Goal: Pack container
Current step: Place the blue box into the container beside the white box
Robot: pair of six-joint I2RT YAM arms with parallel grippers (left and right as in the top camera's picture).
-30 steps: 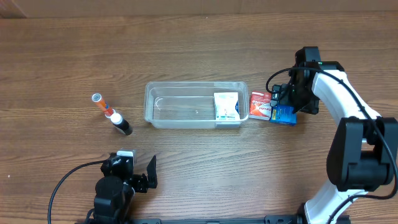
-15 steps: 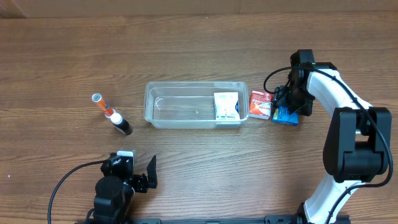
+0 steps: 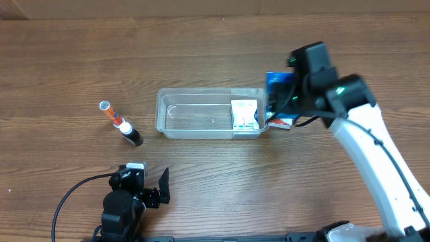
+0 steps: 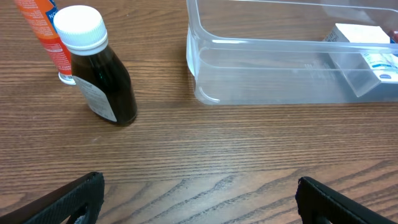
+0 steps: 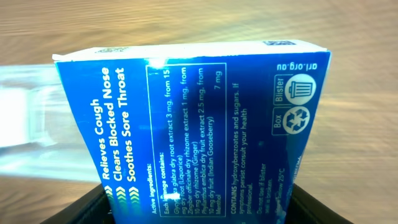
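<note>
The clear plastic container (image 3: 201, 114) lies mid-table with a white packet (image 3: 244, 114) at its right end; it also shows in the left wrist view (image 4: 261, 93). My right gripper (image 3: 285, 91) is shut on a blue medicine box (image 3: 277, 86) and holds it in the air by the container's right end; the box fills the right wrist view (image 5: 199, 124). A red packet (image 3: 285, 122) lies just right of the container, partly hidden by the arm. My left gripper (image 3: 158, 188) is open and empty near the front edge (image 4: 199, 199).
A dark bottle with a white cap (image 3: 129, 133) (image 4: 99, 74) and an orange tube (image 3: 111, 113) (image 4: 46, 37) lie left of the container. The left arm's cable (image 3: 67, 202) loops at the front left.
My right gripper took hold of the blue box beside the red packet, lifted it and carried it left toward the container's right end. The left arm has not moved.
</note>
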